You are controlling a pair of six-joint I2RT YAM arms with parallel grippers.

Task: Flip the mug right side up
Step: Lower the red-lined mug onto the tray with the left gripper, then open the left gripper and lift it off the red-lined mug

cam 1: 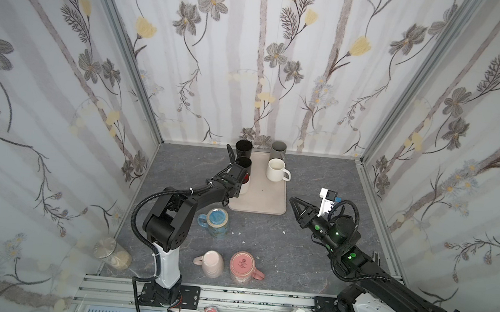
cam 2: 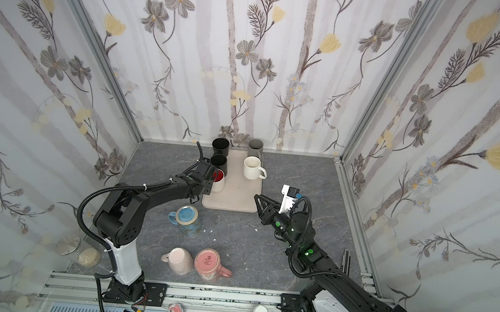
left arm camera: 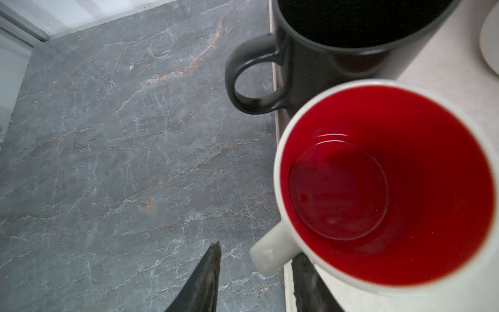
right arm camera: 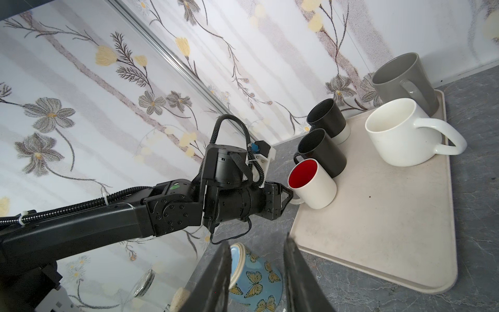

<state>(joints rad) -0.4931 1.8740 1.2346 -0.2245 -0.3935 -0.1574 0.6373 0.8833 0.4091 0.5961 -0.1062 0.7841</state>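
A white mug with a red inside (cam 1: 244, 188) (left arm camera: 378, 189) (right arm camera: 313, 183) stands upright, mouth up, on the left edge of the beige tray (cam 1: 266, 198). My left gripper (cam 1: 239, 179) (left arm camera: 258, 251) (right arm camera: 291, 195) is open at the mug's handle. The handle lies between the spread fingers, with a clear gap to one of them. My right gripper (cam 1: 291, 199) (cam 2: 256, 196) (right arm camera: 258, 243) hangs open and empty above the table, right of the tray. A blue butterfly mug (cam 1: 217, 220) (right arm camera: 259, 281) stands upside down in front of the tray.
Two black mugs (cam 1: 244, 154), a grey mug (cam 1: 278, 150) and a white mug (cam 1: 276, 170) stand upright on the tray. A pale pink mug (cam 1: 212, 263) and a pink mug (cam 1: 242, 267) stand upside down near the front edge. A glass jar (cam 1: 110, 251) lies at the front left.
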